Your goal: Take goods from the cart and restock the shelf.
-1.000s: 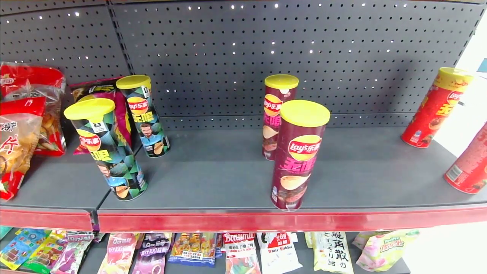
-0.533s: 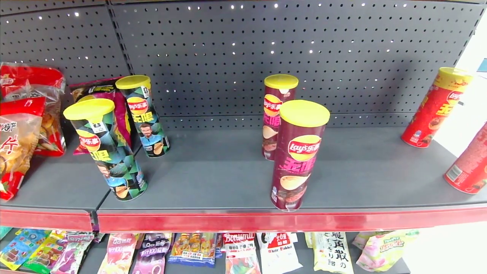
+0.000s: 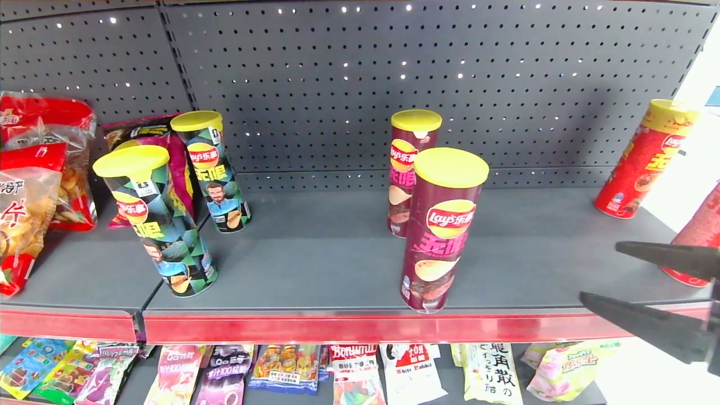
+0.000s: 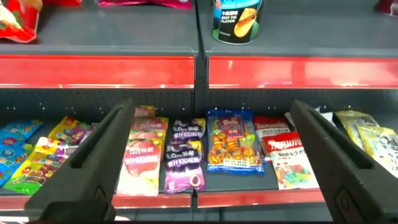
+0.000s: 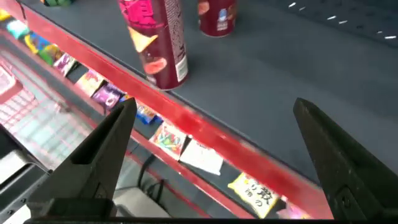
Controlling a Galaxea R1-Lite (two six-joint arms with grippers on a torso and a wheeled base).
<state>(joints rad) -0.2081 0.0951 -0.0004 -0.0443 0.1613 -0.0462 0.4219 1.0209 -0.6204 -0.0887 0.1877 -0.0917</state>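
Note:
The grey shelf (image 3: 326,259) with a red front lip holds upright chip cans with yellow lids. Two maroon cans (image 3: 441,230) (image 3: 408,169) stand at the middle, two dark patterned cans (image 3: 157,219) (image 3: 214,169) at the left, and two red cans (image 3: 647,157) (image 3: 697,236) at the far right. My right gripper (image 3: 601,271) is open and empty at the shelf's front edge, right of the front maroon can (image 5: 158,43) and before the nearer red can. My left gripper (image 4: 212,106) is open and empty, lower down, facing the candy bags (image 4: 233,140) on the shelf below.
Snack bags (image 3: 39,169) crowd the shelf's left end. Bare shelf lies between the patterned and maroon cans, and between the maroon and red cans. A perforated back panel (image 3: 394,73) closes the rear. A red wire cart (image 5: 25,109) sits below the shelf lip.
My right gripper has come into the head view from the right, open, at the shelf's front edge. The cans have not moved.

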